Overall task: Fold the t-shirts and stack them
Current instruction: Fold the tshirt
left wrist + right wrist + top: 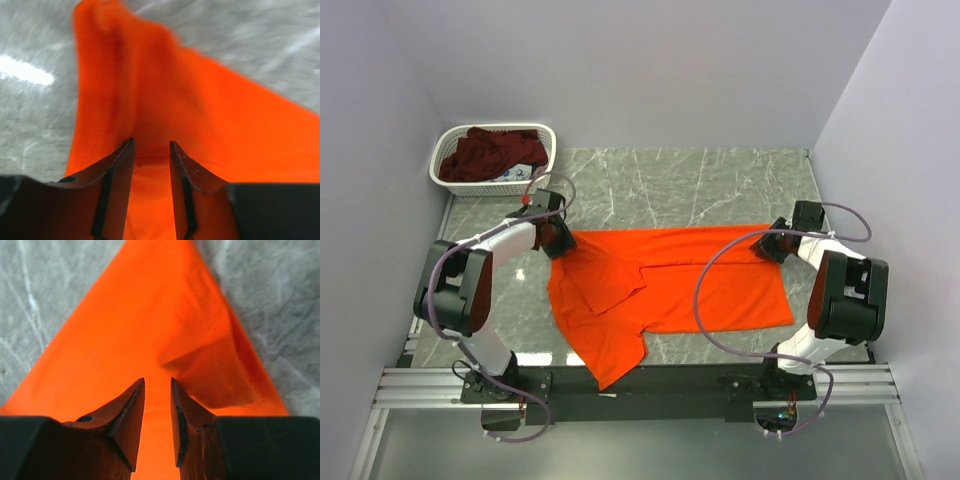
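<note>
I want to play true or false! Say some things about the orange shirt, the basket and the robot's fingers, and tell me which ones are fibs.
1. The orange t-shirt lies on the table. True.
2. The white basket is empty. False: a dark maroon t-shirt is inside it.
3. The basket is at the far left, away from the arms' bases. True.
4. Both arms reach into the basket. False: the left fingers and the right fingers are at the orange t-shirt's two far corners.
5. The orange t-shirt is folded into a small neat square. False: it is still mostly spread out.
</note>
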Motion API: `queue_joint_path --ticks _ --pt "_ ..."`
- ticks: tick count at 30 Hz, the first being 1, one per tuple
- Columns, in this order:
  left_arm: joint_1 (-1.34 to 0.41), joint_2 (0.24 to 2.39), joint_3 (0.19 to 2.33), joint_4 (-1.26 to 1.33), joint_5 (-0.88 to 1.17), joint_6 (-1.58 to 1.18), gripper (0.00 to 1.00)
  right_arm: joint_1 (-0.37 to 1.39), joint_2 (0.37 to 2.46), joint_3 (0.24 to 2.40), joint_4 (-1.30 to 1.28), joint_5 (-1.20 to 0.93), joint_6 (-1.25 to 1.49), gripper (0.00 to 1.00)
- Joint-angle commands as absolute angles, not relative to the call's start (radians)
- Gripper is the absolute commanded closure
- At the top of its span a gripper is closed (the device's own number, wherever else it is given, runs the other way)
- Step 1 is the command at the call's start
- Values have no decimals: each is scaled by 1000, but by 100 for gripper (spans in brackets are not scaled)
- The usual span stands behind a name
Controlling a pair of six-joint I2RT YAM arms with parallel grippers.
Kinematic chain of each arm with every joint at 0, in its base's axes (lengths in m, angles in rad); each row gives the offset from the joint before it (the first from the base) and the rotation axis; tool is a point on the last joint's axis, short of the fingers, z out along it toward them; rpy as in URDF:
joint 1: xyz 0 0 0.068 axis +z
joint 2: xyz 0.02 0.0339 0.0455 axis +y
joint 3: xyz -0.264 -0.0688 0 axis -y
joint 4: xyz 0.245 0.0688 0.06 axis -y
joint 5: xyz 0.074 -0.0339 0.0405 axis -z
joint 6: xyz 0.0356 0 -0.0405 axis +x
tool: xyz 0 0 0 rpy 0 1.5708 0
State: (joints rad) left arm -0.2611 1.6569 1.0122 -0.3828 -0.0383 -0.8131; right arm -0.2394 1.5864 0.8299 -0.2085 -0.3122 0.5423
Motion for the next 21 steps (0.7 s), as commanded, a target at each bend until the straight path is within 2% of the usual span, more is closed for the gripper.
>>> queue_joint_path --ticks 1,6,10,21 --pt "-239 1670 970 -344 -58 -864 61 -259 1609 813 -164 -255 552 66" --pt "-143 1625 852 -333 -83 -913 64 -305 1600 781 -166 -216 563 66" --pt "-109 1592 836 -336 -72 -905 61 -328 1588 773 -175 -196 561 66" --pt "-112 1500 985 -419 -74 -853 33 -288 1483 857 -216 -224 497 64"
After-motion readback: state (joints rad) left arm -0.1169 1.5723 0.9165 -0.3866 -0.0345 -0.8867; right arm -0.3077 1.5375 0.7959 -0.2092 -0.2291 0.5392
